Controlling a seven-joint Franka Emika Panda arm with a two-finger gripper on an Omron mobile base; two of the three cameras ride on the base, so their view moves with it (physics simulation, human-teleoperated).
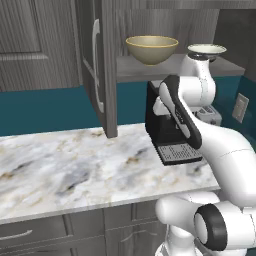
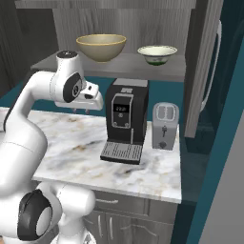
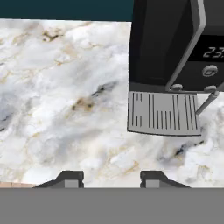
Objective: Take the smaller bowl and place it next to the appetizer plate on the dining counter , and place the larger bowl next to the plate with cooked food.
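Small bowl up on the cupboard shelf, at 3 o'clock from the big bowl, a gap between them. Coffee machine right under both, toaster just beside it at 3 o'clock. Gripper much lower, pointing down at the worktop, at about 8 o'clock from the small bowl. Holding nothing, fingers partly spread. Could bump the big bowl or the shelf edge when reaching up. Could also grab the wrong bowl, since both sit close. Open door close by too.
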